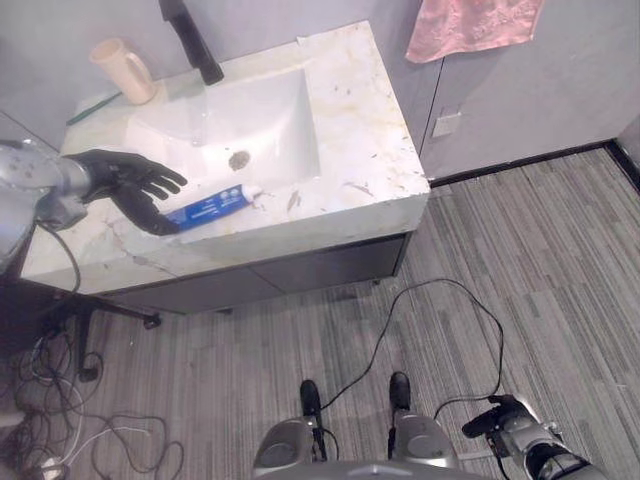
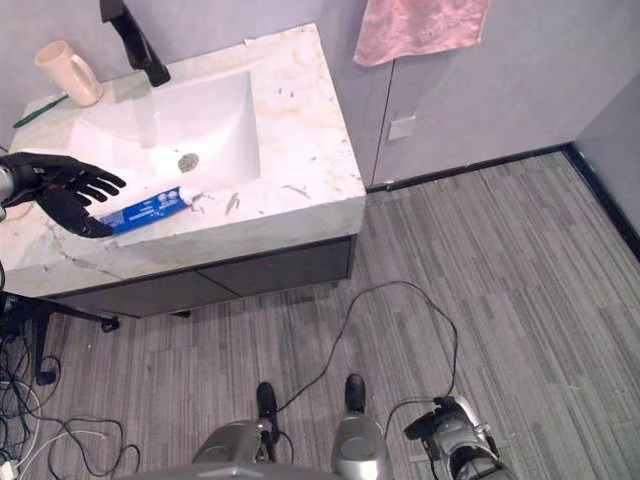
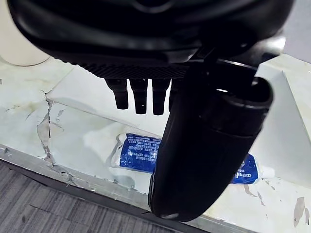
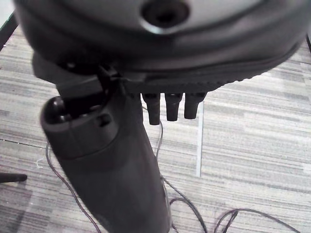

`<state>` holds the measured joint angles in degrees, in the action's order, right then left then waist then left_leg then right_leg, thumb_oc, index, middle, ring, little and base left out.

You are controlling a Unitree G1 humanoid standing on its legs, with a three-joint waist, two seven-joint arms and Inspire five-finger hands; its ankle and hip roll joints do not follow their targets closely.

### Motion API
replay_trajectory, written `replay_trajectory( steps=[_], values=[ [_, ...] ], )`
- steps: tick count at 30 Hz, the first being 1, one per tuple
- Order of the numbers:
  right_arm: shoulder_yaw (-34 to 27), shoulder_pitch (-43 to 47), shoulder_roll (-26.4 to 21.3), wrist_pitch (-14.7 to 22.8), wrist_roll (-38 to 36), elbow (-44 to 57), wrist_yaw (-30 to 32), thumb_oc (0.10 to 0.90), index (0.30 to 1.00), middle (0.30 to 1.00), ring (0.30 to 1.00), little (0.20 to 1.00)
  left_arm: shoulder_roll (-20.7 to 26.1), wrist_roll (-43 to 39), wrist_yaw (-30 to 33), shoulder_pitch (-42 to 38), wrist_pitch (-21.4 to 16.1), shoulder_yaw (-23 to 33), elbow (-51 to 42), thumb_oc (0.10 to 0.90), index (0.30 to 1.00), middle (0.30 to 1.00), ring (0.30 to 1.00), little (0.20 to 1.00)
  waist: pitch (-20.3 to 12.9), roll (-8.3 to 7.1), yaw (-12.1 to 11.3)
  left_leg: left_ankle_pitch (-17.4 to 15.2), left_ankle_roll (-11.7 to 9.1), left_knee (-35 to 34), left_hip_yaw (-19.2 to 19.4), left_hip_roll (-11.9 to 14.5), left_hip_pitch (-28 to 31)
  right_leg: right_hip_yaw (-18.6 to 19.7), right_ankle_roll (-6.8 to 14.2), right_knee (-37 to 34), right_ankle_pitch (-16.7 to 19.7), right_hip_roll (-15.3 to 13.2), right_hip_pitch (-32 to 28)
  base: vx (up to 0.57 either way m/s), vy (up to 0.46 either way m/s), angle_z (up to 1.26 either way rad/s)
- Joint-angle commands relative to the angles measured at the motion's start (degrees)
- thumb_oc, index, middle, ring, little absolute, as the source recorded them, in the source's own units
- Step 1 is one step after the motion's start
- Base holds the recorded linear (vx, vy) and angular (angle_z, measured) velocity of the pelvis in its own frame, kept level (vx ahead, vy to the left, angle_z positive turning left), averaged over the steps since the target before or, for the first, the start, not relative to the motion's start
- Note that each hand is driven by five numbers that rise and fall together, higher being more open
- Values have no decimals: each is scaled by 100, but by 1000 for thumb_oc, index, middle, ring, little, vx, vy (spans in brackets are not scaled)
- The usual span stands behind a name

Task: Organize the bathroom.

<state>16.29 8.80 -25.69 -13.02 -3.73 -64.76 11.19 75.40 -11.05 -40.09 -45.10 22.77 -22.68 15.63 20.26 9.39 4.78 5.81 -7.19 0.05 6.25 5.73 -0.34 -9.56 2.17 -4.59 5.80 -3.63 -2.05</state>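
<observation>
A blue toothpaste tube [image 1: 212, 209] lies flat on the marble vanity counter [image 1: 370, 150], on the front ledge at about 6 o'clock from the basin's drain [image 1: 238, 158], white cap end toward 3 o'clock. The left hand [image 1: 135, 185] hovers at the tube's 9 o'clock end, fingers spread and straight, thumb angled down toward the tube's tail; whether the thumb touches the tube cannot be told. In the left wrist view the thumb crosses in front of the tube and hides its middle, so just the two blue ends show.

At 11 o'clock on the counter stands a beige cup [image 1: 124, 69], with a green toothbrush [image 1: 92, 106] lying just beside it, partly cut by the counter edge. A black faucet [image 1: 192, 42] rises behind the basin, its top cut off. A pink towel [image 1: 473, 24] hangs on the wall at 1 o'clock, its upper part out of frame.

The right hand [image 4: 167, 104] hangs low over the striped floor [image 1: 520, 260], fingers straight and relaxed, holding nothing
</observation>
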Motion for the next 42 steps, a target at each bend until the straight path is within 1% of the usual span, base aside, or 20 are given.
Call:
replay_trajectory(
  steps=[1,7,9,13,16,20,24,28,34,37,39,42],
  values=[
    [-96,-312,-495,79,-172,113,295,800,900,900,900,900,765,293,152,236,-78,1001,98,800,900,900,900,900,-427,3,0,-232,183,1428,139,-173,-539,295,347,942,-845,-155,377,17,39,1],
    [-165,-344,-535,159,-119,186,456,800,900,900,900,900,772,256,32,538,-26,1240,10,800,900,900,900,900,-430,37,15,-226,186,1478,157,-178,-546,332,340,964,-868,-155,371,6,16,0],
    [-204,-362,-553,181,-116,227,552,800,900,900,900,900,783,237,-31,643,42,1324,-64,800,900,900,900,900,-421,47,23,-225,186,1499,165,-182,-553,340,338,963,-870,-154,366,0,0,0],
    [-280,-376,-590,273,-120,277,734,800,900,900,900,900,825,255,-91,724,81,1387,-149,800,900,900,900,900,-390,50,32,-237,192,1507,158,-195,-563,351,343,962,-862,-161,377,0,0,0],
    [-321,-376,-617,319,-132,303,837,800,900,900,900,900,856,221,-114,803,56,1430,-190,800,900,900,900,900,-388,59,32,-245,198,1496,171,-199,-554,363,349,975,-861,-163,402,0,0,0],
    [-402,-419,-668,408,-65,433,1043,800,900,900,900,900,879,231,-49,1084,-38,1625,-311,800,900,900,900,900,-390,105,58,-243,199,1519,192,-206,-548,390,345,990,-875,-163,400,5,26,-4],
    [-441,-452,-717,444,3,510,1055,800,900,900,900,900,899,234,-24,1147,-25,1689,-357,800,900,900,900,900,-383,136,88,-231,190,1561,211,-207,-566,413,344,1007,-888,-169,404,12,25,-1],
    [-453,-459,-733,424,57,565,1068,800,900,900,900,900,852,294,-6,1252,-87,1773,-346,800,900,900,900,900,-373,172,108,-219,187,1616,224,-207,-573,436,329,1043,-913,-169,406,20,25,-3],
    [-490,-497,-815,404,151,653,1042,800,900,900,900,900,838,323,23,1395,-8,1871,-424,800,900,900,900,900,-345,281,151,-201,183,1646,215,-228,-579,467,322,1143,-963,-204,465,21,47,-5],
    [-518,-535,-855,441,231,682,1036,800,900,900,900,900,840,310,-11,1586,1,2025,-454,800,900,900,900,900,-327,348,172,-212,190,1664,220,-250,-597,504,323,1226,-1004,-228,519,31,58,-1],
    [-528,-549,-877,449,250,707,1029,800,900,900,900,900,836,302,-2,1658,32,2095,-488,800,900,900,900,900,-318,363,186,-215,192,1665,226,-252,-602,514,323,1256,-1017,-233,543,18,57,-3],
    [-581,-639,-942,449,300,891,1020,800,900,900,900,900,828,283,98,1941,64,2372,-546,800,900,900,900,900,-248,414,235,-202,197,1656,223,-254,-624,552,313,1438,-1105,-246,654,-1,55,-4]
  ],
)
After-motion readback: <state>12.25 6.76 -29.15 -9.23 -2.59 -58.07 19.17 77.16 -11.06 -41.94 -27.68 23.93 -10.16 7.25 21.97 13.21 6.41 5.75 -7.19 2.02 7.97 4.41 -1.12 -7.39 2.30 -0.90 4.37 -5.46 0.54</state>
